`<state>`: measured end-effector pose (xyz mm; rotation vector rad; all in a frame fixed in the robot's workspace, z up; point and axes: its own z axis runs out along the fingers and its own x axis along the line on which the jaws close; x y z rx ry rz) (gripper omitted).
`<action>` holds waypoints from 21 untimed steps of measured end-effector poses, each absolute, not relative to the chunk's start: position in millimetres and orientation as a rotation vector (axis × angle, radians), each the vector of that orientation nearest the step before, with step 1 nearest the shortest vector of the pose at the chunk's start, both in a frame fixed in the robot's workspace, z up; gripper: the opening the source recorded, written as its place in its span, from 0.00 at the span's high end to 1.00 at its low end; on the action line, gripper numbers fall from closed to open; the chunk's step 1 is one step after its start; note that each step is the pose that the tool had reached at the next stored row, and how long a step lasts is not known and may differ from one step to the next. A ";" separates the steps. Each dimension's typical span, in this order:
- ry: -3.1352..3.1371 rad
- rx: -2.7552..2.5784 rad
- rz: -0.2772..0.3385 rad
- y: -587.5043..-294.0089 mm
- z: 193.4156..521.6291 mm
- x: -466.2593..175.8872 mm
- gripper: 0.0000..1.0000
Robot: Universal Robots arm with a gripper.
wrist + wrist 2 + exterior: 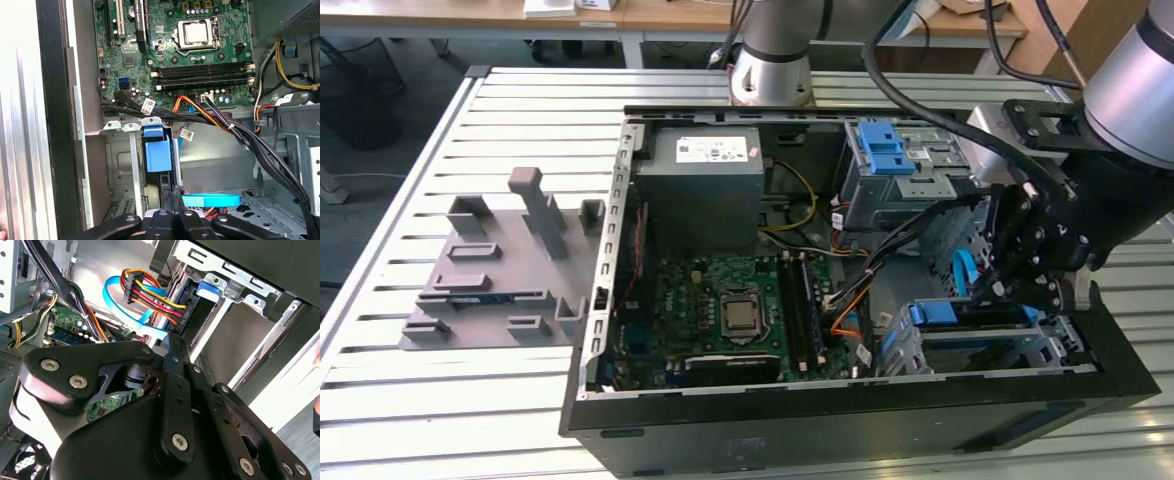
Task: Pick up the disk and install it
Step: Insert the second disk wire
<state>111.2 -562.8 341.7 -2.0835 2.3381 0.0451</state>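
Slatted metal worktop (400,200) carried the open computer case (854,420); the tool (1034,290), closed, whether holding anything not discernible, hung over the disk (974,322) in its bay near the case's front corner, where loose cables (250,145) could snag.

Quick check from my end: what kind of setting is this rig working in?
Probably a lab or workshop test bench: an open computer case lies on a slatted metal table, a grey fixture plate sits beside it, and desks stand behind.
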 end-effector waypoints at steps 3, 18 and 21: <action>2.338 -2.083 0.045 -562.8 339.5 111.2 0.89; 2.338 -2.083 0.046 -562.8 333.5 112.3 0.89; 2.338 -2.083 0.046 -562.8 335.1 112.3 0.89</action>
